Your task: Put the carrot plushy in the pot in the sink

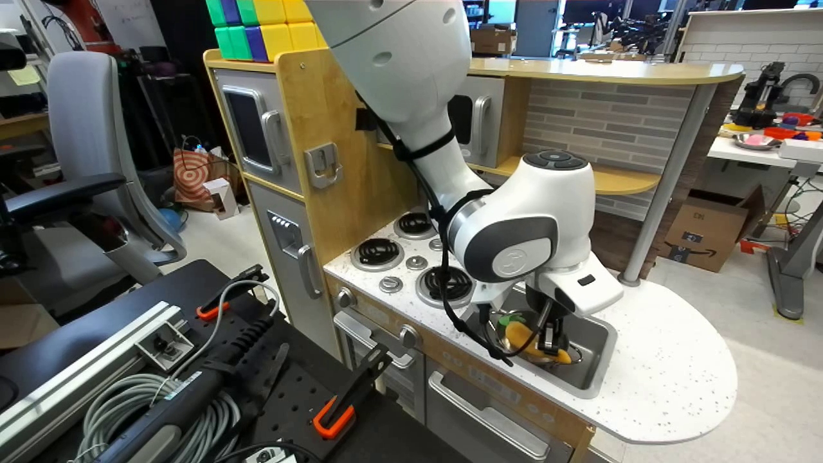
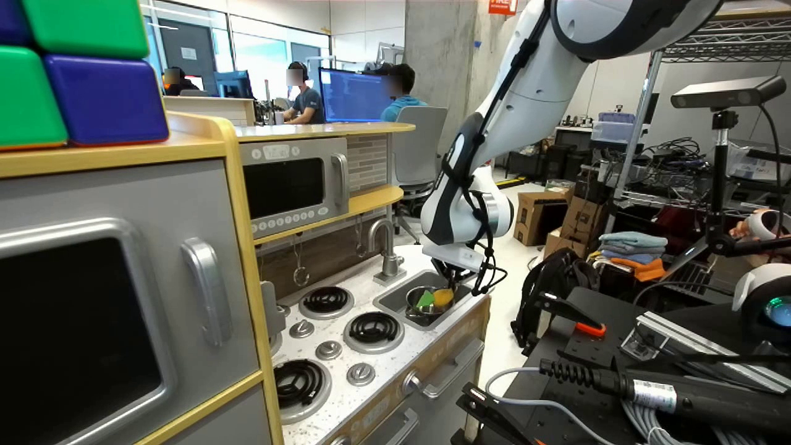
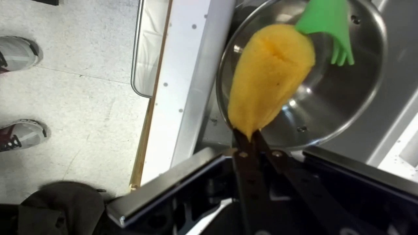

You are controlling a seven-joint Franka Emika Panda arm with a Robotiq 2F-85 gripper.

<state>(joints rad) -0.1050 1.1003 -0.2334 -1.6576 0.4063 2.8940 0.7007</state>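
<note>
While pincer (image 3: 249, 133) grips carrot plushy (image 3: 269, 75) | pot (image 3: 223, 83) rim close | room inside

In the wrist view the yellow-orange carrot (image 3: 271, 71), broad end far, near tip pinched in the pincer (image 3: 247, 134), slants over the left of the shiny pot (image 3: 326, 117) in the grey sink (image 3: 399, 75).

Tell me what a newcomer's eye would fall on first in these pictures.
Probably the white arm draws it first, bent over the toy kitchen in both exterior views. In the wrist view, the yellow carrot plushy stands out against the shiny pot in the sink, its tip pinched between the fingers. Bright blocks atop the cabinet, in an exterior view, likely come next.
</note>
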